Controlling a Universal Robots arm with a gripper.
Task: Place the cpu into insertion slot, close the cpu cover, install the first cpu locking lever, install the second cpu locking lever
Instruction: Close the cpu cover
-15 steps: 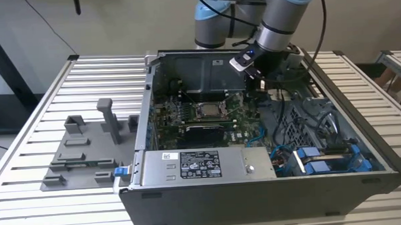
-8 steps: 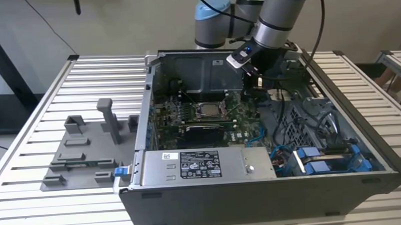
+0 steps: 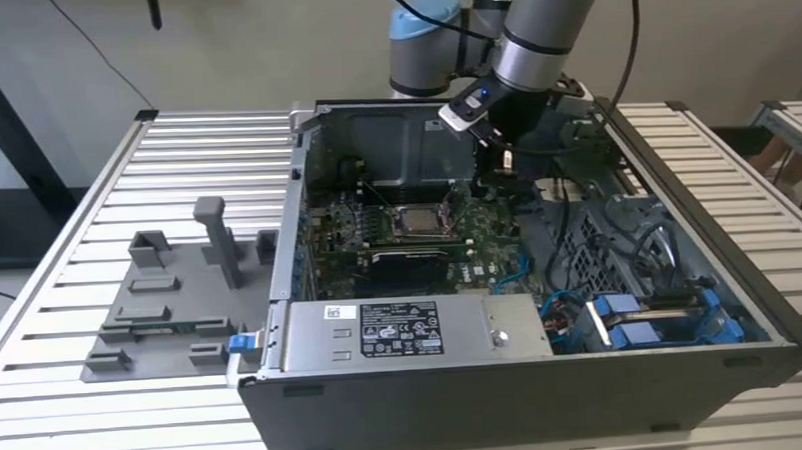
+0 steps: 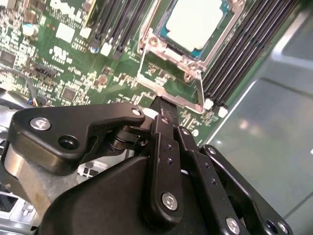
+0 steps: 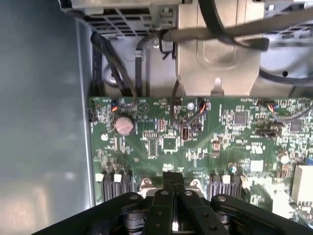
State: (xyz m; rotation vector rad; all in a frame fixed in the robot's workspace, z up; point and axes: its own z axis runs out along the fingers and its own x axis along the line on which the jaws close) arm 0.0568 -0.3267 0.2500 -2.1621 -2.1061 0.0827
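Observation:
The cpu [image 4: 195, 22] lies flat in the insertion slot [image 4: 225, 32], tan-grey inside the silvery rim. In the exterior view the cpu [image 3: 417, 220] shows in the middle of the green board inside the open computer case [image 3: 514, 381]. The cpu cover [image 4: 201, 95], a thin silvery frame, stands swung open at the socket edge nearest my gripper, with green board showing through its window. My gripper [image 4: 164, 104] is shut with nothing visible between its black fingers, the tips just short of the cover's outer bar. From outside, the gripper [image 3: 502, 166] hangs above the board to the exterior view's right of the socket. The first wrist view has the gripper [image 5: 172, 177] over the board's edge.
Black memory slots [image 4: 244, 44] flank the socket. A coin cell [image 5: 123, 125] and cables [image 5: 115, 68] lie near the case wall. The power supply [image 3: 392, 330] and blue cables [image 3: 631, 317] fill the case front. A grey fixture plate [image 3: 164, 303] lies on the slatted table at the exterior view's left.

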